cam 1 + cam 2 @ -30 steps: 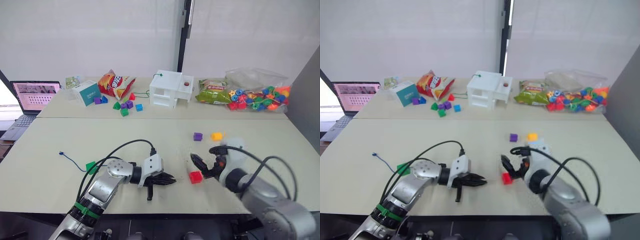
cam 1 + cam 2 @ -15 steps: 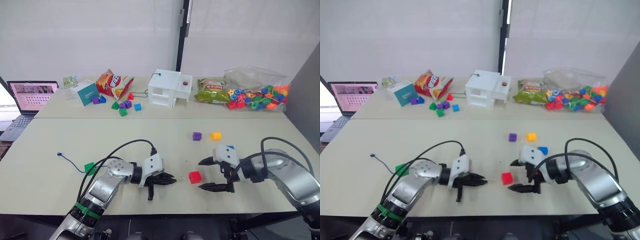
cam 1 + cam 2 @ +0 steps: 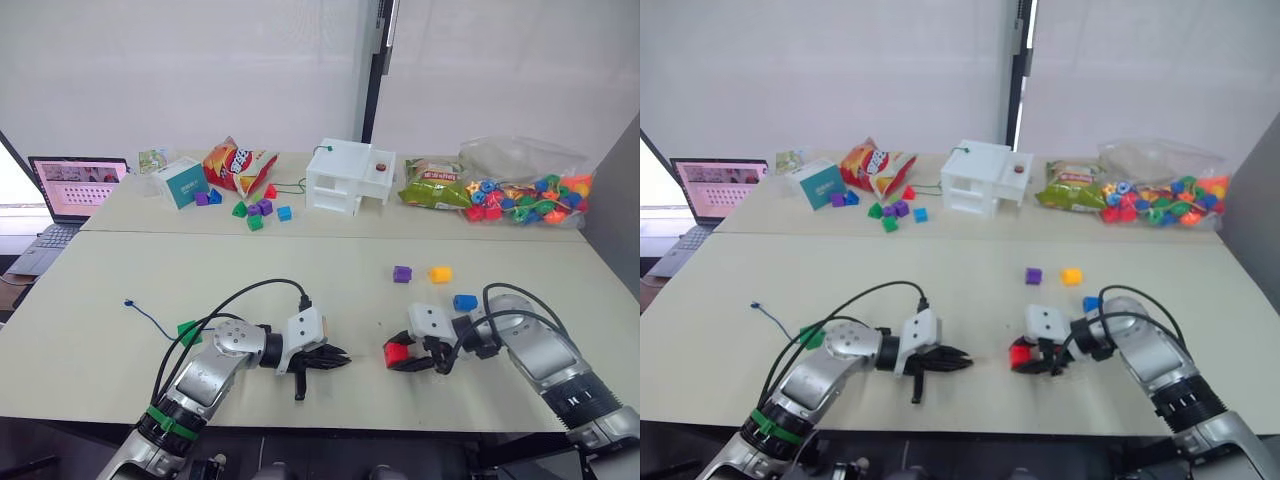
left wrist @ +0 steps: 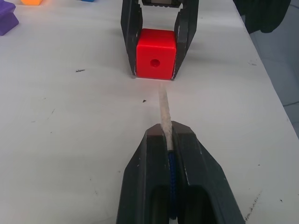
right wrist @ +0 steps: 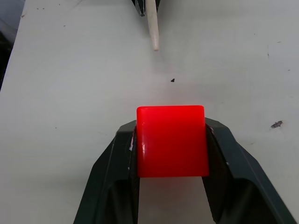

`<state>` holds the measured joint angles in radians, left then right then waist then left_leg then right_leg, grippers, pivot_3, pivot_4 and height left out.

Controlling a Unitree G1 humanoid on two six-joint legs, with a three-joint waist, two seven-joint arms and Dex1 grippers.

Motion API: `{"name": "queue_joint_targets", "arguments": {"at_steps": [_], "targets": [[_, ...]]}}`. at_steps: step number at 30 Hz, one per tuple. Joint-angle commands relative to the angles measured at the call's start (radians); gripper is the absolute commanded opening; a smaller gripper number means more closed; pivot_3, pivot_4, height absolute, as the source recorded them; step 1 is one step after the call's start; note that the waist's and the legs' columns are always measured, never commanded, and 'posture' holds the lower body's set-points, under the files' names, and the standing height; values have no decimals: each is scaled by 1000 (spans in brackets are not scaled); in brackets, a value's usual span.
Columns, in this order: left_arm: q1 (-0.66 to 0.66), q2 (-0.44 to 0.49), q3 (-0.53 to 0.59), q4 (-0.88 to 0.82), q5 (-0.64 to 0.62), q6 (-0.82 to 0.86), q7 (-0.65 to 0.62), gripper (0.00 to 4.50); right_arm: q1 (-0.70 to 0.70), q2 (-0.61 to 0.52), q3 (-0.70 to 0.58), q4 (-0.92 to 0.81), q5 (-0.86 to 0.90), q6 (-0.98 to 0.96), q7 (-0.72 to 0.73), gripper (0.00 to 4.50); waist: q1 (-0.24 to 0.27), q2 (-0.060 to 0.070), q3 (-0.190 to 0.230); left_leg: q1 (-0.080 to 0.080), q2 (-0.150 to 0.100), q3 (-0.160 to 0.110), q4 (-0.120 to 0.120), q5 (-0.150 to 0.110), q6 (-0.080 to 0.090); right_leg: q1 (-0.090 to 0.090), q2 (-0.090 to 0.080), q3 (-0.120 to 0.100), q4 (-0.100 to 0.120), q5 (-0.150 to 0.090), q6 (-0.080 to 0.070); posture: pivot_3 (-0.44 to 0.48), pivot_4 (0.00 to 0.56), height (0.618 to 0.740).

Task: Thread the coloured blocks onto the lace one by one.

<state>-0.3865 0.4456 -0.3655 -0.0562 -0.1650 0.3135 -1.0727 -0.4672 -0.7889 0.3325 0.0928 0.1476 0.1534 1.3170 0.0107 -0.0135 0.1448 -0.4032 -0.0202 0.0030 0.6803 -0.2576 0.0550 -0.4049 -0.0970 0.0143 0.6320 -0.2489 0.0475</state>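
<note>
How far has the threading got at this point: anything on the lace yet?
The green block sits on the lace by the left arm, though whether it is threaded cannot be told. In hand: the right gripper is shut on the red block, its hole facing the lace tip held by the left gripper; tip not yet in. Purple, yellow and blue lie loose.

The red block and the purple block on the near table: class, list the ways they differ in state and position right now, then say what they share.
1. The red block is clamped between the right gripper's fingers; the purple block lies free on the table.
2. The red block sits near the table's front edge, in line with the lace's pale tip held by the left gripper; the purple block rests farther back, beside the yellow block.
Both are small cubes.
</note>
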Motion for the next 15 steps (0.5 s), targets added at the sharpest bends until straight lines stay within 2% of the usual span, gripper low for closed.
{"name": "queue_joint_targets", "arguments": {"at_steps": [1, 6, 15], "targets": [[-27, 9, -13, -54, 24, 18, 16, 0, 31, 10, -33, -72, 8, 57, -41, 1188, 0, 0, 0, 0, 0, 0, 0, 0, 0, 0, 0, 0, 0, 0, 0, 0, 150, 740], [-62, -5, -20, -78, 27, 80, 39, 0, 88, 41, -26, -212, 4, 157, -101, 1188, 0, 0, 0, 0, 0, -1, 0, 0, 0, 0, 0, 0, 1, 0, 0, 0, 150, 740], [-61, 25, -42, -105, 23, 112, 15, 0, 96, 69, -17, -237, -34, 203, -153, 1188, -2, 0, 0, 0, 0, -1, 0, 0, 0, 0, 1, 0, 1, 0, 0, 0, 150, 740]]}}
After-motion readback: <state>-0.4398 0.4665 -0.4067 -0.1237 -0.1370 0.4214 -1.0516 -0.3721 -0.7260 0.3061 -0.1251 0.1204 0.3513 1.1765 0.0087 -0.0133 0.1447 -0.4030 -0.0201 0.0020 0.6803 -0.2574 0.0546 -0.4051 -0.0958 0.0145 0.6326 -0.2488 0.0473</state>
